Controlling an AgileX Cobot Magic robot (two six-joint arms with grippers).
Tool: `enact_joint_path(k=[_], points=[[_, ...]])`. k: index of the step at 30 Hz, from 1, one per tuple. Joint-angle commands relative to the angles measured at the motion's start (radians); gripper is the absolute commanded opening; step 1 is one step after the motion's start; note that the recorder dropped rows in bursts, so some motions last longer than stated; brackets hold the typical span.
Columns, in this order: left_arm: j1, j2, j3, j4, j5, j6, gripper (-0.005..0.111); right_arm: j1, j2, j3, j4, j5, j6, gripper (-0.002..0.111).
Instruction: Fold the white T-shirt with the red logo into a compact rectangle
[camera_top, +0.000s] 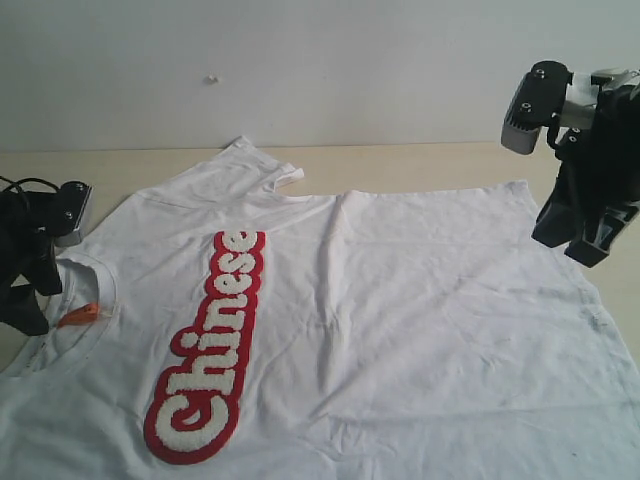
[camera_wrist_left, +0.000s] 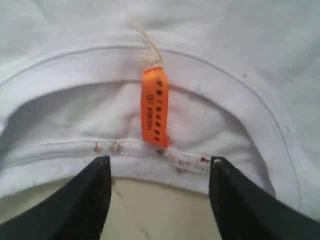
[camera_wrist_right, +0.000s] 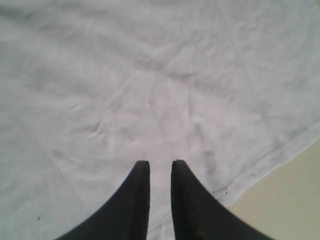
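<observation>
Table (camera_top: 420, 165): pale wood. The white T-shirt (camera_top: 420, 300) lies spread flat across it, collar to the left, hem to the right. The red logo (camera_top: 210, 350) faces up, left of centre. Right gripper (camera_top: 575, 245): over the hem at the right, jaws narrow, empty. Left gripper (camera_wrist_left: 160, 162): at the collar edge, jaws wide, nothing between them. Orange neck tag (camera_wrist_left: 154, 105): inside the collar.

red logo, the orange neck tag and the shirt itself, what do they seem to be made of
The red logo looks like a chenille or towelling patch: its white letters stand raised and fluffy, matte. The orange neck tag is probably woven synthetic ribbon: smooth, slight sheen, dark printed characters. The white T-shirt seems a soft knit, cotton-like: matte, with fine creases.
</observation>
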Motion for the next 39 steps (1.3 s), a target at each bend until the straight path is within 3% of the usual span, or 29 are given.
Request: enact_joint_path(k=[1,4,9,12,14,19,28,33,37,39], points=[[0.002,-0.001,0.004,-0.073,-0.028,-0.021,0.070,0.001,0.001,-0.005,0.004,-0.049,-0.009,0.018],[0.002,0.001,0.004,-0.079,-0.040,-0.013,0.078,0.001,0.001,-0.005,0.004,-0.066,-0.007,0.018],[0.002,0.001,0.004,-0.079,-0.038,-0.029,0.081,0.001,0.001,-0.005,0.008,-0.072,-0.007,0.018],[0.002,0.001,-0.002,-0.074,-0.061,-0.241,0.081,0.001,0.001,-0.005,0.018,-0.072,-0.007,0.018],[0.002,0.001,-0.005,-0.074,-0.085,-0.298,0.081,0.001,0.001,-0.005,0.022,-0.072,-0.007,0.018],[0.002,0.001,-0.005,-0.074,-0.012,-0.062,0.081,0.001,0.001,-0.005,0.022,-0.072,-0.007,0.018],[0.004,0.003,-0.005,-0.098,0.012,-0.075,0.081,0.001,0.001,-0.005,0.024,-0.065,-0.007,0.018],[0.004,0.003,-0.005,-0.096,-0.060,-0.155,0.105,0.001,0.001,-0.005,0.024,-0.066,-0.004,0.018],[0.004,0.003,-0.005,-0.031,-0.021,-0.142,0.106,0.001,0.001,-0.005,0.024,-0.069,-0.005,0.018],[0.002,0.003,-0.005,0.046,0.041,-0.054,0.106,0.001,0.001,-0.005,0.024,-0.069,-0.007,0.018]])
